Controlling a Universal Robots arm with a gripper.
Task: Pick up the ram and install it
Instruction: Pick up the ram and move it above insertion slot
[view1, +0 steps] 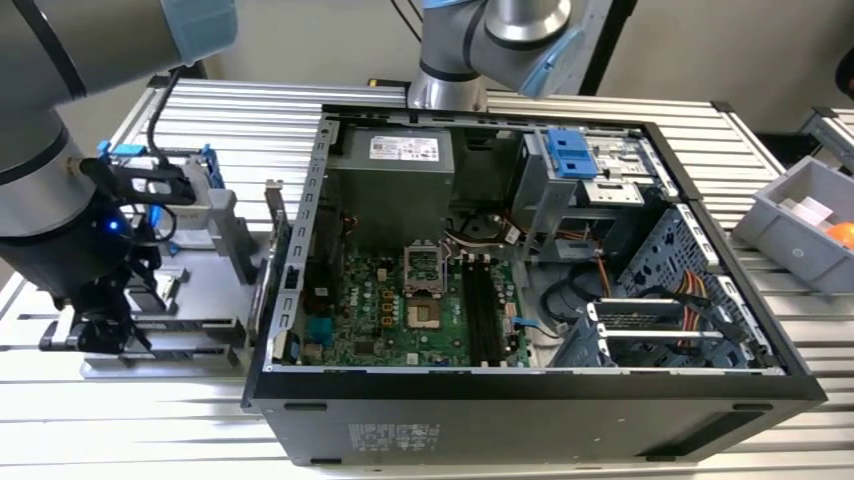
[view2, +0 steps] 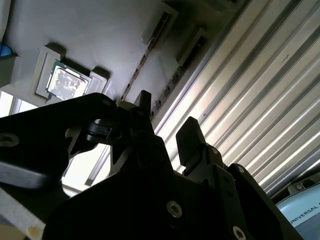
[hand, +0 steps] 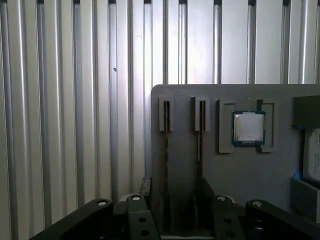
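Poised with gripper (hand: 175, 185) spread wide, straddling the ram (hand: 166, 140) standing edgewise in the grey holder (hand: 240, 175).

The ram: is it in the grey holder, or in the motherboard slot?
In the grey holder. In the first wrist view the ram stands on edge in one of its slots, near the silver chip.

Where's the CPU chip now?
In the first wrist view, the silver chip sits in a recess on the gray tray, next to the two slots.
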